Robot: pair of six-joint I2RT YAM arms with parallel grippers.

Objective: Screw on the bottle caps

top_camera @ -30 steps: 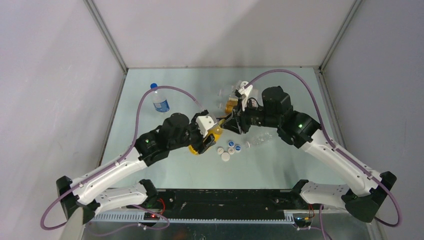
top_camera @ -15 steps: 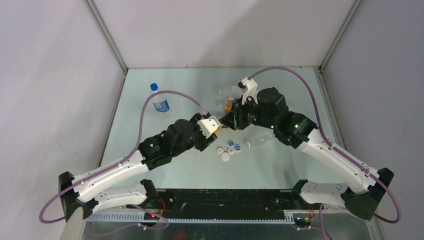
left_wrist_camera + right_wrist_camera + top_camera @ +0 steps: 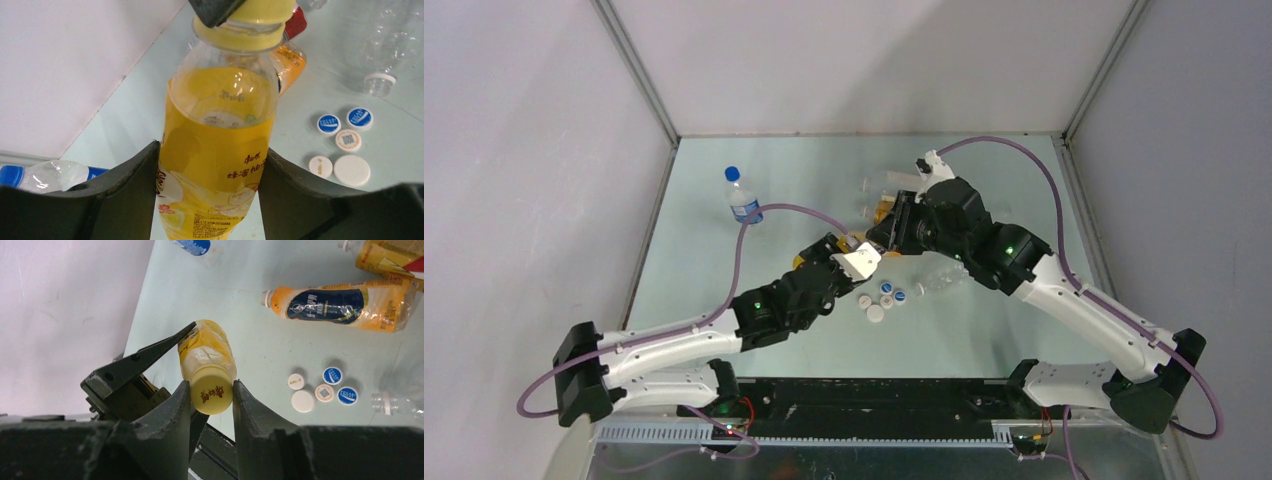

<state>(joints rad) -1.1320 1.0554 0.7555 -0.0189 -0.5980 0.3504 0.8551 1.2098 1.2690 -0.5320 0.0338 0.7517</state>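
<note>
The left gripper [image 3: 212, 160] pinches the yellow bottle [image 3: 220, 115] by its sides. The right gripper [image 3: 211, 384] pinches the yellow cap [image 3: 212, 397] on its top. Seen from above, the arms mostly hide this. Loose caps [image 3: 324, 390] lie beside the bottle.

Red Chinese characters on yellow cap [image 3: 212, 395], Chinese print on yellow bottle [image 3: 217, 165]

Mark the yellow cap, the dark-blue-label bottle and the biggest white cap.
yellow cap [image 3: 211, 395], right wrist view, its printed top.
dark-blue-label bottle [image 3: 330, 302], right wrist view, the label.
biggest white cap [image 3: 352, 170], left wrist view, its flat face.
</note>
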